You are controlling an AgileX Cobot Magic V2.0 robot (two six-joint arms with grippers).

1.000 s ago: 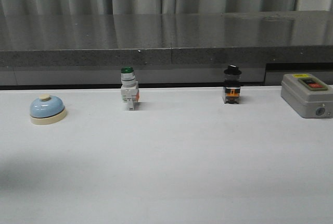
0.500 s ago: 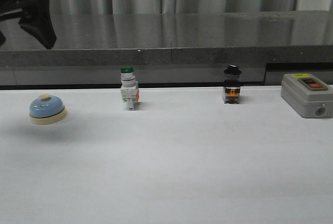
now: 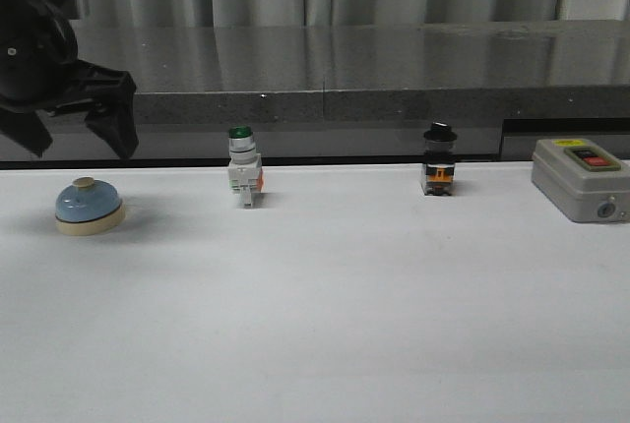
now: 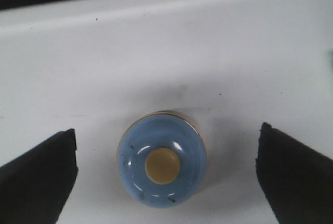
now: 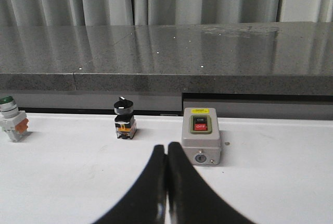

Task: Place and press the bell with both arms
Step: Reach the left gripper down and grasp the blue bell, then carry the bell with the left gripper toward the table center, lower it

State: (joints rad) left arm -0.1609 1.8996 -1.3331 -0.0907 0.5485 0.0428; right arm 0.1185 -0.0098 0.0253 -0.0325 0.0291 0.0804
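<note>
Bell point(image 3: 90, 207) sits at the desk's point(image 3: 345, 315) left edge, and your left gripper point(image 3: 81, 138) has just dropped in above it, jaws wide and empty, probably ready to grasp; right jaws closed, empty.

Front view: low, looks forward across the table point(image 3: 325, 325) to a grey ledge point(image 3: 325, 59) and curtain.

Left wrist view: straight down, close over the bell point(image 4: 162, 160); front view has the same bell point(image 3: 89, 207) far left.

Right wrist view: low, forward; shares the grey box point(image 5: 201, 136), black-knob switch point(image 5: 125, 118) and green-capped switch point(image 5: 12, 119) with front.
</note>
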